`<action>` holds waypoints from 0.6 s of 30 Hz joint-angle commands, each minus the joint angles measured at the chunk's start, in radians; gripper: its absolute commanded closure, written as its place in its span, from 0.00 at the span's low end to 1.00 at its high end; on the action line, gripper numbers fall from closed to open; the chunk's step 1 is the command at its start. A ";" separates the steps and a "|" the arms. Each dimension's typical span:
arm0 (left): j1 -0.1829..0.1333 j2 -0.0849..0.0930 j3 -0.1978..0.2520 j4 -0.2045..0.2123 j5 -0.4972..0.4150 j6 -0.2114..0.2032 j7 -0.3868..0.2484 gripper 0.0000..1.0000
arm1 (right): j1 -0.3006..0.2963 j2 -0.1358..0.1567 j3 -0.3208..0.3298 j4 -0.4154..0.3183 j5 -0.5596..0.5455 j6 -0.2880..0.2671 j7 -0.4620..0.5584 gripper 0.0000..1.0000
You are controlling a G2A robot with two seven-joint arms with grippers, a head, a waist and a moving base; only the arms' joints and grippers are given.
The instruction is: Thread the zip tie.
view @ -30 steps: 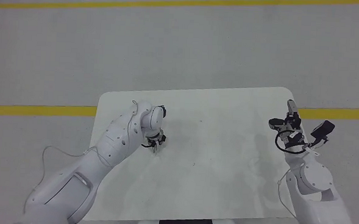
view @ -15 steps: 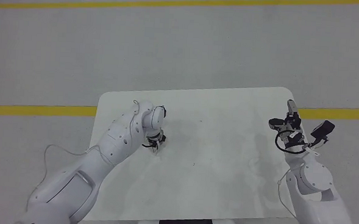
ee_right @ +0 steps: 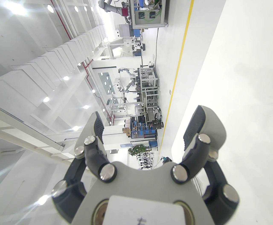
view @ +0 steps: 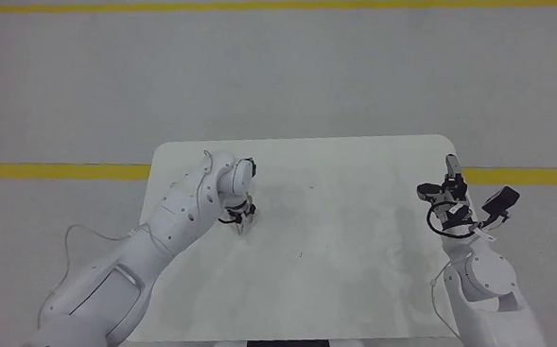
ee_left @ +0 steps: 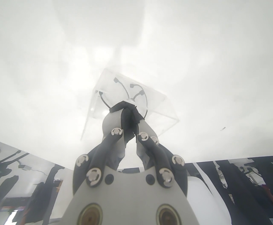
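Observation:
Several black zip ties point(ee_left: 124, 89) lie in a small clear tray point(ee_left: 162, 102) on the white table point(view: 351, 234). My left gripper point(ee_left: 128, 109) points down into this tray, and its fingers are shut with the ties fanning out from the fingertips. From the top view the left gripper point(view: 241, 217) is over the table's left part. My right gripper point(view: 452, 173) is held up at the table's right edge, far from the tray. Its fingers point(ee_right: 195, 125) stand open with nothing between them, pointing off the table.
The table's right edge point(ee_right: 204, 70) runs beside the right gripper. A yellow floor line point(view: 61, 171) passes behind the table on both sides. A small dark speck point(ee_left: 223, 128) lies on the table near the tray.
My left arm's wrist has shifted slightly toward the table's far left while the gripper stays at the tray. The right arm has not moved.

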 commanded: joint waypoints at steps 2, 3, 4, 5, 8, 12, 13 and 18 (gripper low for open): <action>0.022 0.016 -0.023 -0.041 0.022 0.000 0.000 1.00 | 0.000 0.000 0.000 0.000 0.000 0.000 0.000 0.00; 0.030 0.022 -0.031 -0.056 0.029 0.000 0.000 1.00 | 0.000 0.000 0.000 0.000 0.000 0.000 0.000 0.00; 0.035 0.026 -0.036 -0.065 0.034 0.000 0.000 1.00 | 0.000 0.000 0.000 0.000 0.000 0.000 0.000 0.00; 0.041 0.031 -0.040 -0.074 0.040 0.000 0.000 1.00 | 0.000 0.000 0.000 0.000 0.000 0.000 0.000 0.00; 0.057 0.044 -0.052 -0.103 0.047 0.000 0.000 1.00 | 0.000 0.000 0.000 0.000 0.000 0.000 0.000 0.00; 0.070 0.064 -0.064 -0.146 0.035 0.000 0.000 1.00 | 0.000 0.000 0.000 0.000 0.000 0.000 0.000 0.00; 0.074 0.071 -0.068 -0.165 0.030 0.000 0.000 1.00 | 0.000 0.000 0.000 0.000 0.000 0.000 0.000 0.00; 0.094 0.110 -0.099 -0.241 -0.006 0.000 0.000 1.00 | 0.000 0.000 0.000 0.000 0.000 0.000 0.000 0.00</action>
